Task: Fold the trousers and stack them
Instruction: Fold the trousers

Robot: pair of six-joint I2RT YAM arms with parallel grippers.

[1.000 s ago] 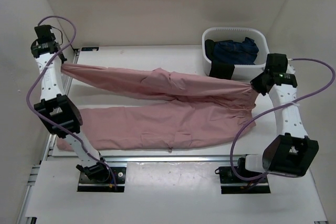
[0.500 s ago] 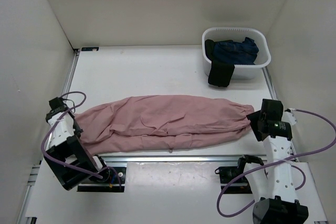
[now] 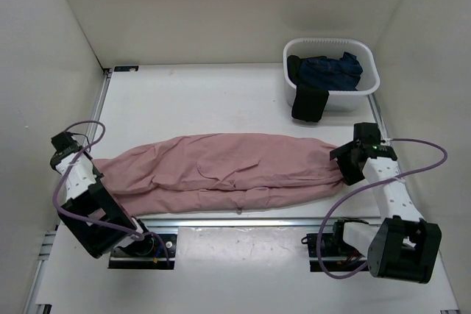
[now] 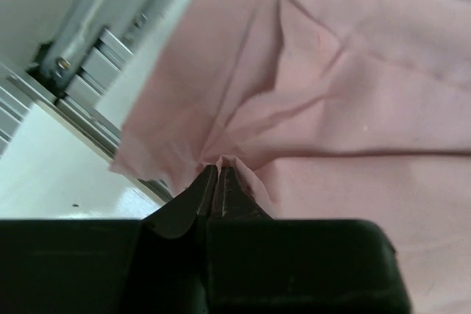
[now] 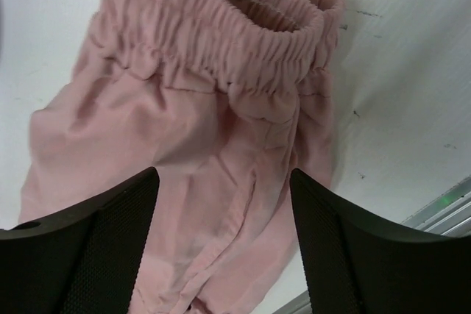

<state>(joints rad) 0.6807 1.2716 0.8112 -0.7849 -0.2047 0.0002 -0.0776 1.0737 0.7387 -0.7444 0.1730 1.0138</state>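
Observation:
The dusty-pink trousers [image 3: 228, 170] lie folded lengthwise, one leg over the other, along the near part of the table. My left gripper [image 3: 98, 172] sits low at their left end, shut on a pinch of the leg fabric; in the left wrist view the closed fingertips [image 4: 219, 169] grip a small ridge of pink cloth [image 4: 353, 108]. My right gripper [image 3: 346, 167] hovers over the waist end, open. In the right wrist view its gap [image 5: 222, 178] holds nothing, with the gathered elastic waistband [image 5: 243, 27] below and beyond it.
A white basket [image 3: 372, 79] stands at the back right holding a dark navy garment [image 3: 330, 70], with a black garment [image 3: 309, 103] hanging over its front rim. A metal rail [image 3: 243, 220] runs along the table's near edge just below the trousers. Walls close in on both sides.
Both arms carried the lifted upper leg from the back toward the near edge, laying it over the other leg. The right gripper then opened and let go of the waistband; the left stays shut.

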